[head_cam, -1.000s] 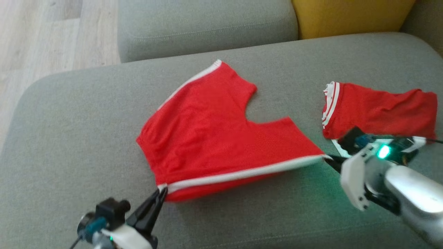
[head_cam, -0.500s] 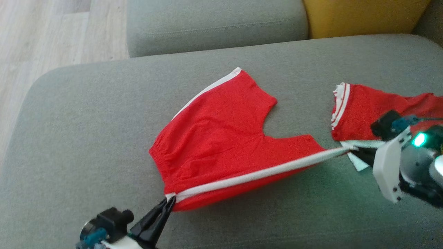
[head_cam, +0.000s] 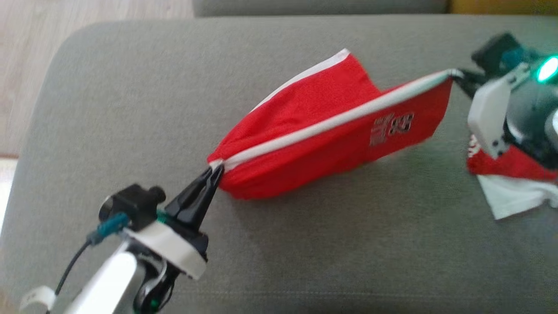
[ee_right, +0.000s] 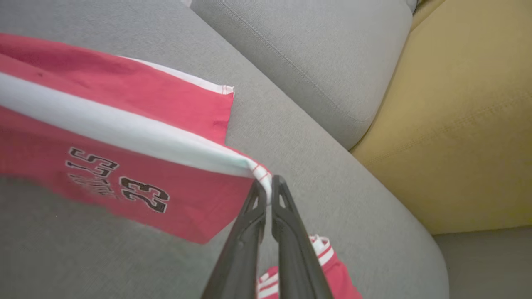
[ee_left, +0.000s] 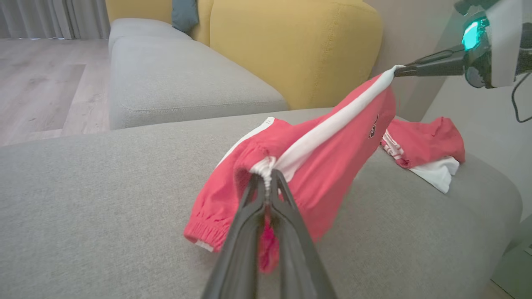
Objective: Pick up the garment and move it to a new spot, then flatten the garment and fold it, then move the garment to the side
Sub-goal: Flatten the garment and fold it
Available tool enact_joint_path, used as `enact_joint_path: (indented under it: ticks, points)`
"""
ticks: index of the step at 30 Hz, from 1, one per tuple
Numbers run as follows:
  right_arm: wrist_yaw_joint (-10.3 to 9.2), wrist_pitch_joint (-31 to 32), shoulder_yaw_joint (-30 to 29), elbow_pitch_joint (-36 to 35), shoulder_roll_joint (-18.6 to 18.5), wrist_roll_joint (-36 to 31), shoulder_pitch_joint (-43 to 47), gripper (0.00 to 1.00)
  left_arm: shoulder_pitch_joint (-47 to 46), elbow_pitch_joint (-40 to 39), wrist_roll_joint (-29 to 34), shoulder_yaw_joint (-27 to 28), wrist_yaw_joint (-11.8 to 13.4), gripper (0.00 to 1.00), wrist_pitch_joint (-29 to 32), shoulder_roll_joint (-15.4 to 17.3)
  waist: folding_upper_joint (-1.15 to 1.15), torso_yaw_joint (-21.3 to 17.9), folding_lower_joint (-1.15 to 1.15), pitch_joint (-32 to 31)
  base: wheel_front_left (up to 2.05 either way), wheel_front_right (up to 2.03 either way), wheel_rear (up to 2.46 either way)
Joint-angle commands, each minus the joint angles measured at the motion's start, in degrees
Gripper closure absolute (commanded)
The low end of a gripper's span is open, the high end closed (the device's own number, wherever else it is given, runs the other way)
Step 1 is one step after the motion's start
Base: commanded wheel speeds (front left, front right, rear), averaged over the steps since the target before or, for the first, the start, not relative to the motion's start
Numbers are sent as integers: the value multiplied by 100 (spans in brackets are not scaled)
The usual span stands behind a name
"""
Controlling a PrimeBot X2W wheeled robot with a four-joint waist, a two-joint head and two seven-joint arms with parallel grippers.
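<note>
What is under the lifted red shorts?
Under the red shorts, grey sofa cushion shows. Their far leg rests on the cushion, covering whatever lies beneath it.

Red fabric shorts, white side stripe, dark "23" print near one leg hem. Stretched taut along stripe, both ends aloft, waistband bunched. Far leg resting on grey sofa cushion.

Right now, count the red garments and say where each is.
2. The red shorts hang stretched between the left gripper and right gripper; a red-and-white garment lies on the sofa at right, partly hidden behind that gripper.
</note>
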Motion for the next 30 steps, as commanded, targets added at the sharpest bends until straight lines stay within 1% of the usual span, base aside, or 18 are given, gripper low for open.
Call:
enact_joint_path:
  ticks: [1, 5, 7, 12, 19, 24, 26, 27, 28, 29, 30]
  points:
    - [-6, -32, -39, -17, -86, -78, -176, 100, -326, -101, -19, 227, -9, 100, -64, 94, 0, 238, 0, 262, 0, 0, 0]
    - [-6, -185, 253, 503, 37, -314, -785, 100, -749, 138, -26, 28, -60, 100, -137, -30, 0, 490, 0, 541, 0, 0, 0]
    - [-6, -357, 590, 903, 113, -462, -1151, 100, -1062, 393, -17, -157, -84, 100, -192, -127, 0, 654, 0, 700, 0, 0, 0]
    - [-6, -665, 944, 1546, 272, -506, -1712, 100, -1552, 802, -48, -345, -100, 100, -313, -308, 0, 888, 0, 978, 0, 0, 0]
    - [-6, -1048, 1233, 2378, 564, -554, -2332, 100, -2127, 1487, -123, -556, -109, 100, -409, -522, 0, 1116, 0, 1302, 0, 0, 0]
    - [-6, -1276, 1633, 2819, 732, -633, -2547, 100, -2410, 1883, -205, -694, -110, 100, -488, -681, 0, 1185, 0, 1419, 0, 0, 0]
    - [-6, -1450, 1695, 2984, 809, -647, -2615, 100, -2500, 2020, -221, -731, -111, 100, -513, -730, 0, 1190, 0, 1456, 0, 0, 0]
    - [-6, -1565, 1679, 3072, 860, -655, -2648, 62, -2540, 2090, -231, -750, -111, 100, -521, -752, 0, 1189, 0, 1475, 0, 0, 0]
    - [-6, -1671, 1659, 3170, 916, -662, -2667, 0, -2579, 2156, -240, -766, -111, 100, -528, -772, 0, 1185, 0, 1491, 0, 0, 0]
    - [-6, -1771, 1660, 3263, 974, -685, -2682, 0, -2614, 2218, -249, -770, -111, 69, -534, -788, 0, 1174, 0, 1503, 0, 0, 0]
    - [-6, -1864, 1682, 3342, 1044, -697, -2686, 0, -2643, 2279, -253, -759, -111, 17, -540, -797, 0, 1152, 0, 1508, 0, 0, 0]
